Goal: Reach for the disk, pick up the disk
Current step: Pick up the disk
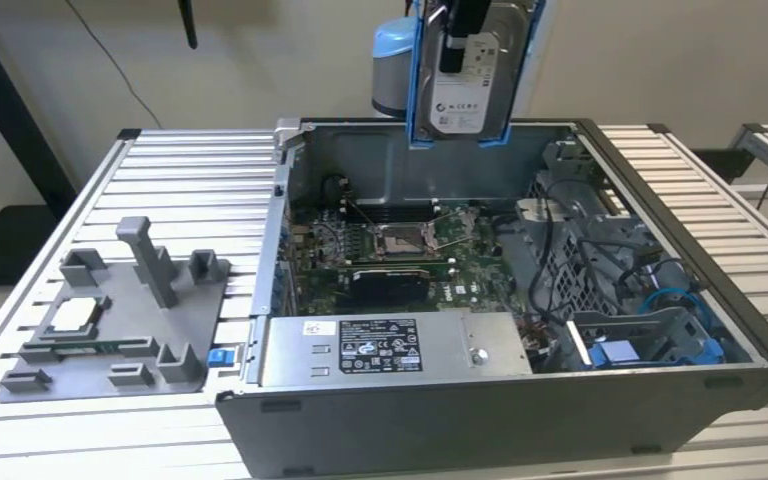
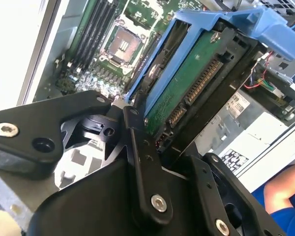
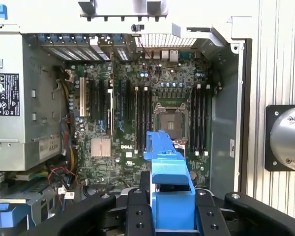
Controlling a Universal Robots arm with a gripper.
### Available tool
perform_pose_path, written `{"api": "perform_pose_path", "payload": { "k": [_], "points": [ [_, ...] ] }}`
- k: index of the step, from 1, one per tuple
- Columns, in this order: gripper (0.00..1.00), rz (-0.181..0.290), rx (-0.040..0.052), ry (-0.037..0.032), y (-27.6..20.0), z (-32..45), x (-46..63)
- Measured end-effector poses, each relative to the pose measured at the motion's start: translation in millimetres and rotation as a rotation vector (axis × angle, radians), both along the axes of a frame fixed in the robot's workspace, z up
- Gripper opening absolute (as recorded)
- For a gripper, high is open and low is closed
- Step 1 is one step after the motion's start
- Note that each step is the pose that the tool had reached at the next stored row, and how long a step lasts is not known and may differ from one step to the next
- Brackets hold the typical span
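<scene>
Gripper: black metal two-finger gripper (image 2: 157, 142), closed down onto the disk and holding it; in the second wrist view one black finger (image 2: 140, 147) lies flat against the drive's side, and in the first wrist view its black linkages flank the blue frame.
Disk: flat rectangular silver-grey metal hard drive with a white printed label, clipped in a blue plastic frame (image 1: 471, 85); it is already off its seat and carried by the gripper.
Disk relative to the case: hanging in the air above the interior of the open grey metal computer case (image 1: 704, 400), clear of everything inside it.
Disk's long axis: running up and down, in line with the gripper, with the label facing the exterior camera.
Underside of the disk: green circuit board and connector strip visible in the second wrist view, pointing down into the case.
Below the disk: green motherboard (image 3: 137, 123) on the case floor, with its square silver processor socket (image 3: 171, 121) almost directly beneath the frame.
Beside the case: grey plastic fixture tray (image 1: 117, 320) on the slatted metal bench (image 1: 184, 170), at the exterior view's left, well apart from the disk.
Task state: the pick-up looks done, judging by the firm hold and the lift.
</scene>
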State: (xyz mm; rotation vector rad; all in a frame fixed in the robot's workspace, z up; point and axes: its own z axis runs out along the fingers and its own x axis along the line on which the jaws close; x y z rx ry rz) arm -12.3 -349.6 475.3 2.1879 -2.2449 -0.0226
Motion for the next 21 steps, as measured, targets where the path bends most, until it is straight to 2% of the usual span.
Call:
{"api": "perform_pose_path", "payload": {
  "k": [4,13,15,21],
  "points": [
    [0.0,-0.013,0.0042,0.0004,-1.1,0.0,0.1],
    [0.0,-0.013,0.0045,0.0023,-1.8,0.0,0.6],
    [0.0,-0.013,0.0044,0.0029,-3.9,0.0,1.6],
    [0.0,-0.013,0.0044,0.0061,-14.5,0.0,5.0]
  ]
}}
